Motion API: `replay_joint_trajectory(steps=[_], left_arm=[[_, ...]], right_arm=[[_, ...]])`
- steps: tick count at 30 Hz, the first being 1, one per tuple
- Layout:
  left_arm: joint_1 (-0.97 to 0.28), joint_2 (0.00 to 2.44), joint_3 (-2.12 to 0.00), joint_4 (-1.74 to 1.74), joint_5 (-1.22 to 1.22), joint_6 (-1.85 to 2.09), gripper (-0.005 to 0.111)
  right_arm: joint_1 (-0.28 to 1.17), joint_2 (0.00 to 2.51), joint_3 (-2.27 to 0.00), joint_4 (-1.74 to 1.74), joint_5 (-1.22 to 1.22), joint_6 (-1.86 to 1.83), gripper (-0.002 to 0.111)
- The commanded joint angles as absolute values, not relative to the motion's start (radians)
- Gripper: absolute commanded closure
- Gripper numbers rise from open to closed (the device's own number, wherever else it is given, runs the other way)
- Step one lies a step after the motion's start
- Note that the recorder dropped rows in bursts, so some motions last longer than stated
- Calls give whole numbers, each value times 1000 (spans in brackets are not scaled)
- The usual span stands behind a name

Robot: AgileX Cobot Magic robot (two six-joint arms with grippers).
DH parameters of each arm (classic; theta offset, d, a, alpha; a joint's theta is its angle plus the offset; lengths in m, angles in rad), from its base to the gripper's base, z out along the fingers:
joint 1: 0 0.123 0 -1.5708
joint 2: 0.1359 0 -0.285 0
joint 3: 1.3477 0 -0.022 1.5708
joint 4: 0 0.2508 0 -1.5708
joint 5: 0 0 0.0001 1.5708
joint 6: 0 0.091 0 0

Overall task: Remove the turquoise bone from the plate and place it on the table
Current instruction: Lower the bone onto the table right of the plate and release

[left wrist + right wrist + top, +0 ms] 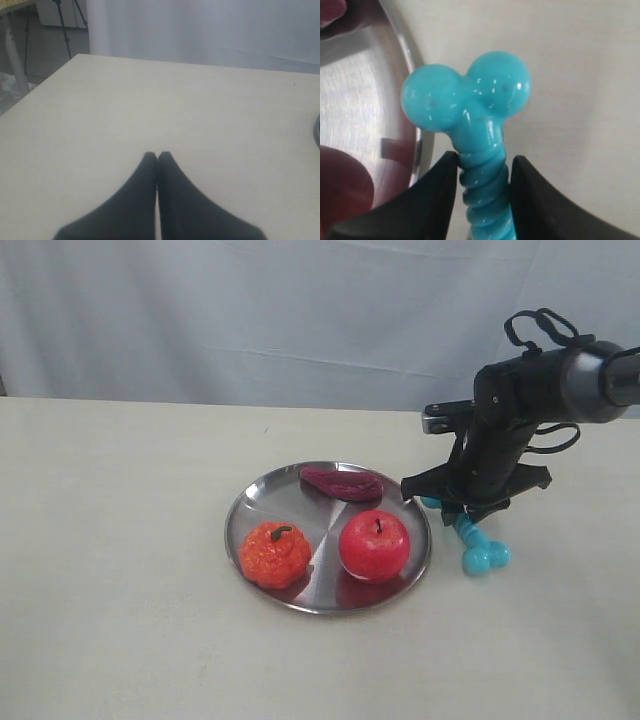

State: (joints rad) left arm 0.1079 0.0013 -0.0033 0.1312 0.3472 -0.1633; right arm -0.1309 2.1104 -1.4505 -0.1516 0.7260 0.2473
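Note:
My right gripper [462, 518] is shut on the ribbed shaft of the turquoise bone [485, 557], just off the right rim of the silver plate [248, 508]. The bone's knobbed end lies low over the cream table [120, 490], outside the plate. In the right wrist view both black fingers of the right gripper [482, 161] press the shaft of the bone [470, 100], with the plate's rim [412, 60] beside it. The left gripper [158, 155] is shut and empty over bare tabletop, and does not show in the exterior view.
On the plate sit a red apple [374, 545], an orange pumpkin toy [274, 555] and a dark purple flat piece [342, 483]. A pale curtain hangs behind the table. The table's left edge [35, 90] shows in the left wrist view.

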Motion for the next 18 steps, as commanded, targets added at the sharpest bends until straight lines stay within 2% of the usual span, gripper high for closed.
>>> replay_joint_trajectory(steps=[1,11,12,16,18], left_arm=[[101,0,0,132,344,-165,107],[101,0,0,132,344,-165,107],[101,0,0,132,344,-165,107],[101,0,0,132,344,-165,107],[101,0,0,132,344,-165,107]], right_arm=[[-137,2109,-1451,-160,713,239,109],[-137,2109,-1451,-160,715,229,108],[-137,2109,-1451,-160,715,227,105],[-137,2109,-1451,-160,718,227,76],[-137,2109,-1451,-160,718,227,65]])
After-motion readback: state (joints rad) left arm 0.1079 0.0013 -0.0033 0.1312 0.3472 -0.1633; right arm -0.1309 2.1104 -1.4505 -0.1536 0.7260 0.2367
